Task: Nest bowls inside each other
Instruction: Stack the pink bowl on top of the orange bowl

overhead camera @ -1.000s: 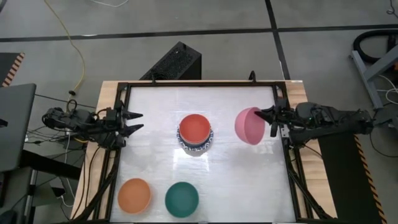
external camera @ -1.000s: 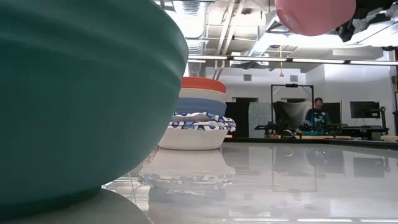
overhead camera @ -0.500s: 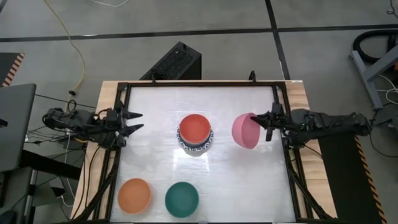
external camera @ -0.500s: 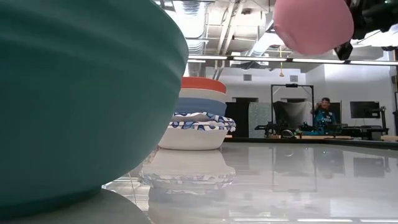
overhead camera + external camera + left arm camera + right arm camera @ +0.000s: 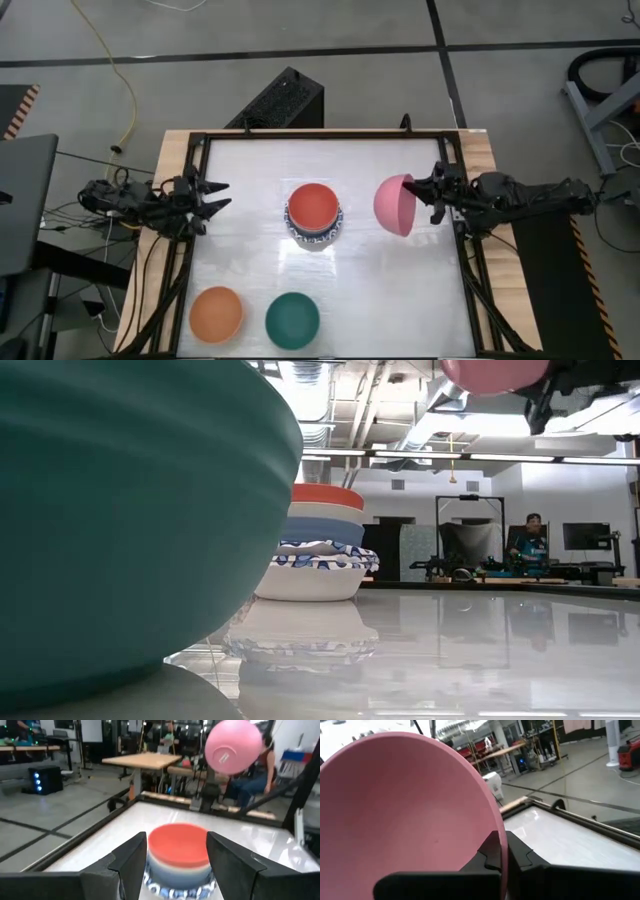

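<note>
Pink bowl (image 5: 394,204) pinched by right gripper (image 5: 436,192), seemingly above table's edge (image 5: 452,215).

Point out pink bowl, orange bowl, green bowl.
pink bowl (image 5: 393,206), high view, on its outer wall, tipped on edge in the right claw (image 5: 433,193).
orange bowl (image 5: 216,313), high view, on its inner floor.
green bowl (image 5: 292,320), high view, on its inner floor.

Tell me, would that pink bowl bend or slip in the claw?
Probably stiff: the pink bowl keeps its round shape though the right claw pinches only its rim. Likely light, hanging tilted in the air. Its smooth surface might slip.
</note>
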`<state>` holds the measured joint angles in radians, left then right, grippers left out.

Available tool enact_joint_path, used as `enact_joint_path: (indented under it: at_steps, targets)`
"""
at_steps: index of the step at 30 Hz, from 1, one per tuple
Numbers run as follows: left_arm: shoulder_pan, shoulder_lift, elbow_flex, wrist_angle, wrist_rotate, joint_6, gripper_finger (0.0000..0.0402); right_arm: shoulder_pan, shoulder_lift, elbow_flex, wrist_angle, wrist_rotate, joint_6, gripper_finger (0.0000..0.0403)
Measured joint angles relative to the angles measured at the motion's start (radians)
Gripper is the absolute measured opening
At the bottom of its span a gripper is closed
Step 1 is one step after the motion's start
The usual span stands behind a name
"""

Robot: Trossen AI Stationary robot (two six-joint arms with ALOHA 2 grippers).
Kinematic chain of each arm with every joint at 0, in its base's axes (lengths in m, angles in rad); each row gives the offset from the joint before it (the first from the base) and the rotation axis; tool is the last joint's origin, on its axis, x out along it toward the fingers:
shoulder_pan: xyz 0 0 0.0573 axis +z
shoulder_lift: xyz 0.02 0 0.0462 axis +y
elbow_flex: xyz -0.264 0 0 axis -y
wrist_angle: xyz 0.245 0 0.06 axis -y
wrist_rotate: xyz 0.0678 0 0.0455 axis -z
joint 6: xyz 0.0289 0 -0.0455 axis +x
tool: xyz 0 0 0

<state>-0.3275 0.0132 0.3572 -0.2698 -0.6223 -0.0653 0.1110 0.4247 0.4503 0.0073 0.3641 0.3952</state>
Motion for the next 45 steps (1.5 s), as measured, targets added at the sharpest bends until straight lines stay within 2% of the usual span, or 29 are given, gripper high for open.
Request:
enact_joint_path:
  at_steps: [4,8,14,21,26,33,45]
  targets:
    - [0.000,-0.009,0.000,-0.012,0.048,-0.018,0.0194,-0.003,0.112,0.001,0.137,-0.023,0.008,0.0011]
    - [0.000,-0.011,0.002,-0.007,0.039,-0.024,0.0194,-0.003,0.248,0.002,0.265,-0.077,0.022,0.0011]
    - [0.000,-0.009,0.002,-0.005,0.035,-0.038,0.0194,-0.036,0.449,0.115,0.258,-0.098,0.075,0.0011]
    - [0.000,-0.009,0.002,-0.008,0.035,-0.027,0.0194,-0.116,0.633,0.302,0.252,-0.262,0.000,0.0011]
    - [0.000,-0.009,0.002,-0.009,0.037,-0.033,0.0194,-0.163,0.705,0.354,0.265,-0.363,0.000,0.0011]
    - [0.000,-0.009,0.002,-0.012,0.062,-0.010,0.0194,-0.181,0.788,0.355,0.270,-0.385,0.056,0.0012]
    - [0.000,-0.009,0.002,-0.010,0.062,-0.002,0.0194,-0.198,0.812,0.356,0.266,-0.413,0.079,0.0012]
